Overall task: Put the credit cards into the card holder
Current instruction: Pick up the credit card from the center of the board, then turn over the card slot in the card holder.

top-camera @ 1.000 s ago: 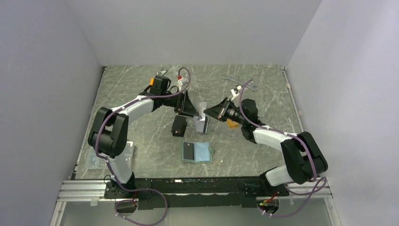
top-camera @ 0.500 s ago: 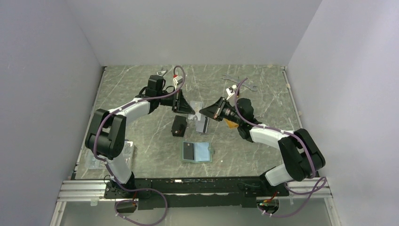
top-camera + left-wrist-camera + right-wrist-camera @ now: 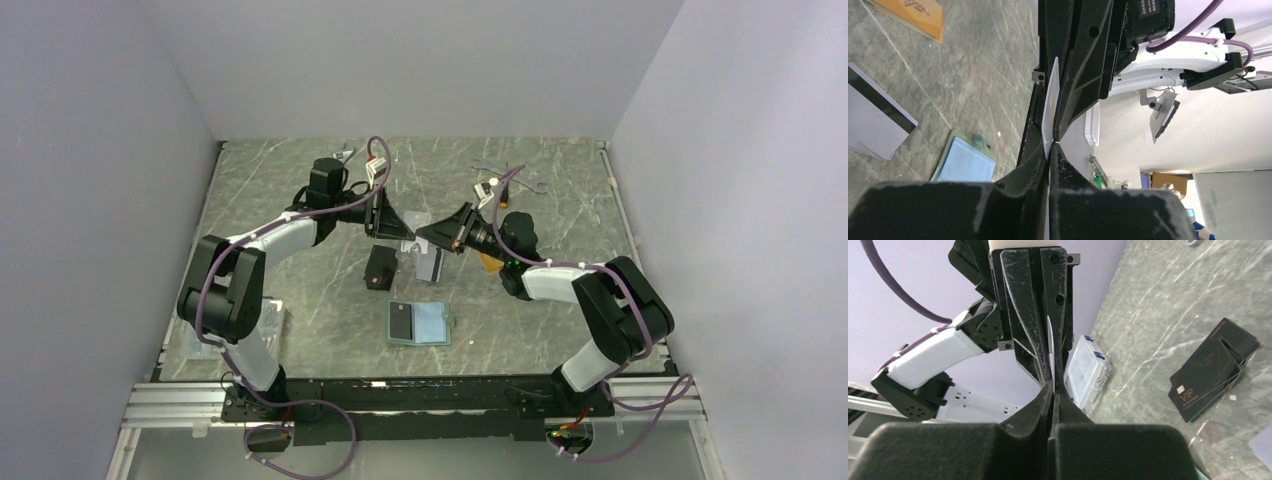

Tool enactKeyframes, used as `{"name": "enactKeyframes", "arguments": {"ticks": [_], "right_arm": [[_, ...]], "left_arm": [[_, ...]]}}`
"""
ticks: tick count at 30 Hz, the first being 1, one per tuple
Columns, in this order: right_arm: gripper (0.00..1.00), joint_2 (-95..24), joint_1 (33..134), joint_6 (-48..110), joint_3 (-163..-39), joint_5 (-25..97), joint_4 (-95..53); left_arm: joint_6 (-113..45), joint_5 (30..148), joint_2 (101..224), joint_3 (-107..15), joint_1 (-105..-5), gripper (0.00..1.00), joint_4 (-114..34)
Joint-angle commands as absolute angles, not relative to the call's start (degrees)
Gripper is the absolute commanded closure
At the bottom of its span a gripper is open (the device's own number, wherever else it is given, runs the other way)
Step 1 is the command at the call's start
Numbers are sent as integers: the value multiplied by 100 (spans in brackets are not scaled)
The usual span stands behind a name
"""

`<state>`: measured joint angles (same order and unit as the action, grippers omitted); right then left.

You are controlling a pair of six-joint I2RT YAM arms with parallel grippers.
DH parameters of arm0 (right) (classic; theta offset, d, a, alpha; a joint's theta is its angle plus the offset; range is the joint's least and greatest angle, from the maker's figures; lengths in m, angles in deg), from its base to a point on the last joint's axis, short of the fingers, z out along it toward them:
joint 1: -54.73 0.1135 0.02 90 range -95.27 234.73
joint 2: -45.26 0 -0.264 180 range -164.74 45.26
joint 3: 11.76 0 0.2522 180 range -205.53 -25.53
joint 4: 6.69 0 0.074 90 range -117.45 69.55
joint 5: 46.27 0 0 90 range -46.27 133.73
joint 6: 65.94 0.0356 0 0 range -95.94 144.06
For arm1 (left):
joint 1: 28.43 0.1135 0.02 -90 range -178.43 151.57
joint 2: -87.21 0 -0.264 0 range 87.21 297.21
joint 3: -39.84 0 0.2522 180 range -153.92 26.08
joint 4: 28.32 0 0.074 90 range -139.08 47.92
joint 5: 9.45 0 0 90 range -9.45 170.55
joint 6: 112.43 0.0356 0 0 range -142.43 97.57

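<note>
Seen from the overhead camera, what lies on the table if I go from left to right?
Clear plastic box → black cards → card holder → orange card. The pale card pinched between both arms' jaws hangs above these, so I leave it out.

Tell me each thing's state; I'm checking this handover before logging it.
Left gripper: shut on card.
Right gripper: shut on the same card.
card: edge-on, pinched by both grippers, off the surface.
Holder: open, lying flat.
Black cards: lying flat, overlapping.
</note>
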<state>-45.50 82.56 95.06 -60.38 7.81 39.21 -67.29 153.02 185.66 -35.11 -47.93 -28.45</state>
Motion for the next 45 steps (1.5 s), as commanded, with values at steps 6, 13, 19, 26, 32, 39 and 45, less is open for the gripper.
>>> {"name": "enactKeyframes", "arguments": {"ticks": [6,13,19,26,32,39,45], "right_arm": [[100,-3143,8145,8331,-5943,979,1825],[100,-1648,8417,6838,-5596,1900,-1737],[100,-1275,9204,6830,-5074,2853,-2438],[100,-1506,9498,6716,-5069,3270,-2628],[100,-1771,9634,6556,-5206,3632,-2943],[100,-1524,9697,6512,-5287,3695,-2997],[100,-1592,9993,6370,-5764,3643,-3136]], "left_arm": [[-5256,15139,18074,-3861,-4767,40,-4456],[-2344,13778,18117,-3758,-4960,42,-7271],[-1672,13042,17843,-2913,-4974,36,-7556],[-1768,13408,17713,-2441,-4986,18,-7400],[-1934,13390,18083,-2320,-5153,25,-7140],[-2061,12978,18291,-2490,-5535,35,-7042],[-2064,12803,18477,-2586,-5549,47,-7094]]}}
